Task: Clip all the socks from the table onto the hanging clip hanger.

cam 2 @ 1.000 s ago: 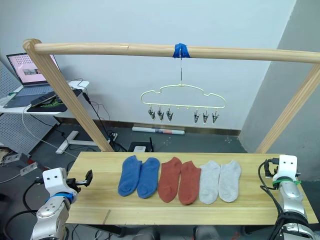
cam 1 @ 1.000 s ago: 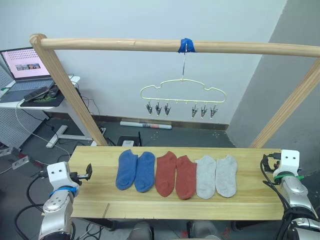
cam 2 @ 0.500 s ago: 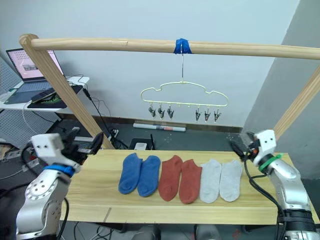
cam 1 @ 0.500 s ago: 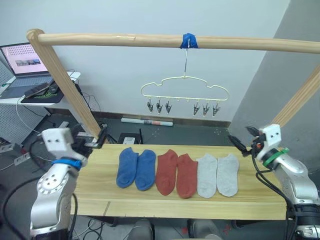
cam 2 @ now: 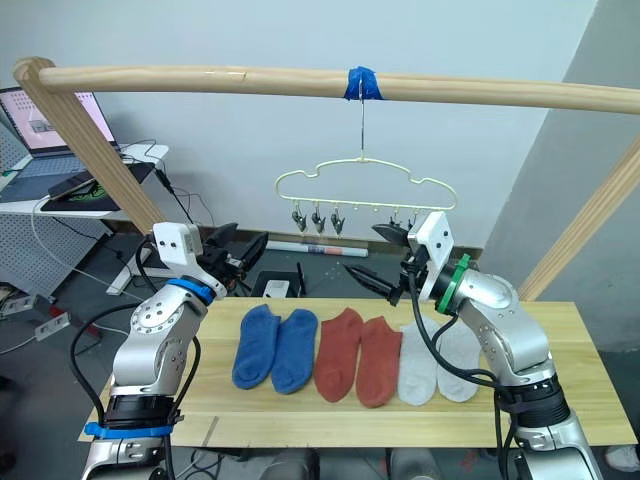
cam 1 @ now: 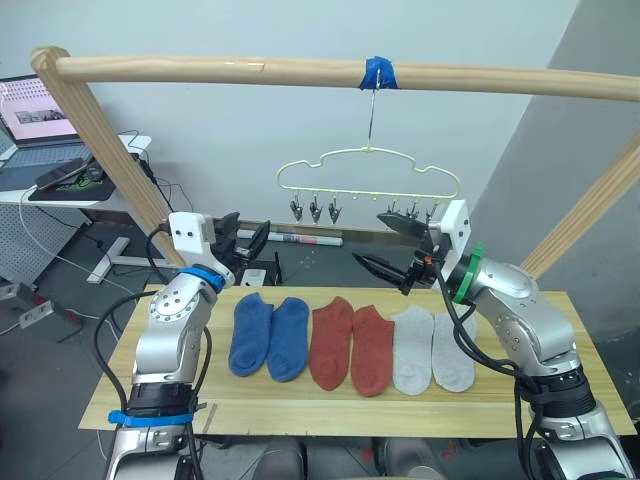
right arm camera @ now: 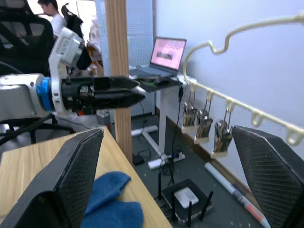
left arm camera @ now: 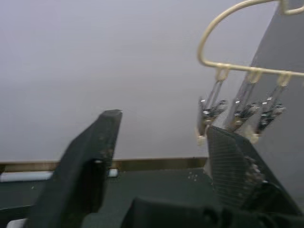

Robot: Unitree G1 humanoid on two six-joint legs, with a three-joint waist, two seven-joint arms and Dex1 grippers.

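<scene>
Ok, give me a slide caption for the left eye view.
Both open tools raised below the pale-yellow wire clip hanger; six ankle socks untouched on table.

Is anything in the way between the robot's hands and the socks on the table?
Nothing visible is. Both the left gripper and right gripper hang open in the air above the socks, which lie uncovered in a row on the table, below the clip hanger.

right gripper [cam 1: 392,243] covering clip hanger's [cam 1: 368,180] right clips

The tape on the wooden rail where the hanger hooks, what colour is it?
Blue tape, clearest in the right eye view.
</scene>
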